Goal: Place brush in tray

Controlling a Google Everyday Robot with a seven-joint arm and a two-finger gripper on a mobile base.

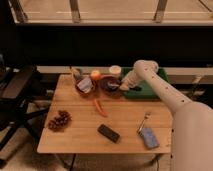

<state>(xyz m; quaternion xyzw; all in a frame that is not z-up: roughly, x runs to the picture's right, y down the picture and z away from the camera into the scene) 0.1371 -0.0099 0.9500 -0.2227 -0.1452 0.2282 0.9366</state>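
Looking through the 1 camera view, I see the hand (126,86) at the left end of the green tray (156,89), beside the maroon bowl (110,85) on the worktop (85,131). I cannot tell its opening. A dark sliver (134,89) shows in the tray just right of the hand, axis unclear; whether it is the brush is not discernible from here.

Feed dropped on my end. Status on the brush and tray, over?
Gripper at left edge of green tray, beside maroon bowl. Brush not discernible from here. Nothing seen blocking the tray.
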